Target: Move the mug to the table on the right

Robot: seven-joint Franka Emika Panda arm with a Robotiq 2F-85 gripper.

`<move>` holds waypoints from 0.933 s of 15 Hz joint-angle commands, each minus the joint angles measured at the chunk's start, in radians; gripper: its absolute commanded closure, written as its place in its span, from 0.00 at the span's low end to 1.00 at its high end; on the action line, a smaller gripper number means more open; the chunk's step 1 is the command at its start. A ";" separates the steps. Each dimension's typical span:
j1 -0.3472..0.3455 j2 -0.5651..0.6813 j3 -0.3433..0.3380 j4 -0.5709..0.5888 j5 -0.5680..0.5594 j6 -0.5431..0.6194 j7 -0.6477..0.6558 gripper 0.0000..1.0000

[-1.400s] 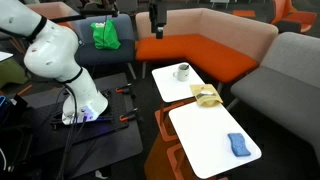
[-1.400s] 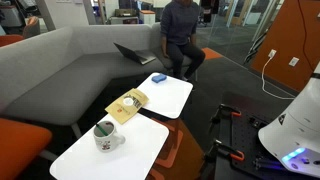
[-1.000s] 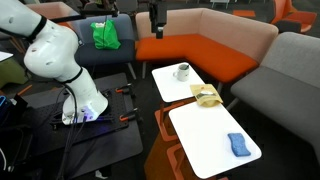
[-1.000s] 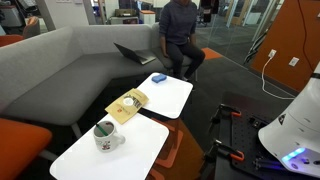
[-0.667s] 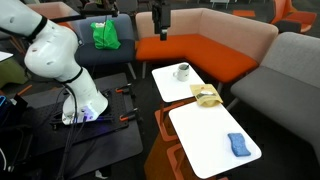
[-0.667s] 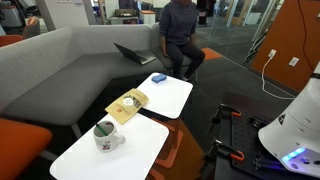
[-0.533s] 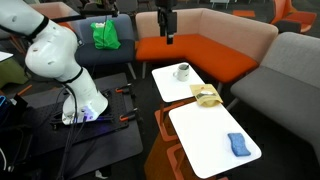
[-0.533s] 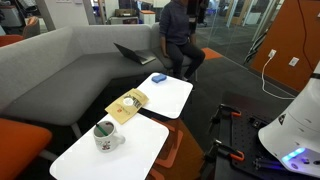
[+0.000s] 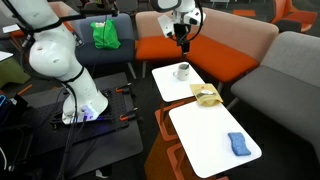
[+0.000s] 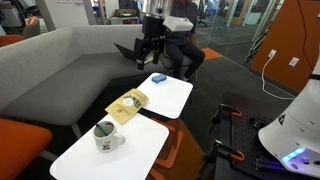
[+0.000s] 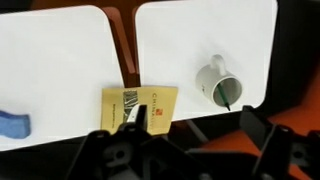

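Observation:
The white mug (image 9: 183,71) with a dark inside stands on the small white table (image 9: 170,88) nearest the orange sofa. It also shows in an exterior view (image 10: 105,135) and in the wrist view (image 11: 220,85), where a thin dark stick leans inside it. My gripper (image 9: 182,42) hangs well above the mug, open and empty. In an exterior view the gripper (image 10: 144,62) is high over the tables. In the wrist view its dark fingers (image 11: 266,140) stand wide apart at the bottom edge.
A yellow packet (image 9: 207,96) lies across the gap between the two white tables. A blue object (image 9: 237,145) lies on the other table (image 9: 205,135). Sofas surround the tables. A seated person (image 10: 182,35) is behind. The robot base (image 9: 80,100) stands beside them.
The arm has swung from the back of the scene to above the mug's table and come lower. The mug, packet and blue object have not moved.

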 commanded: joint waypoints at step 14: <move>0.060 0.811 0.108 0.681 -0.031 -0.047 0.164 0.00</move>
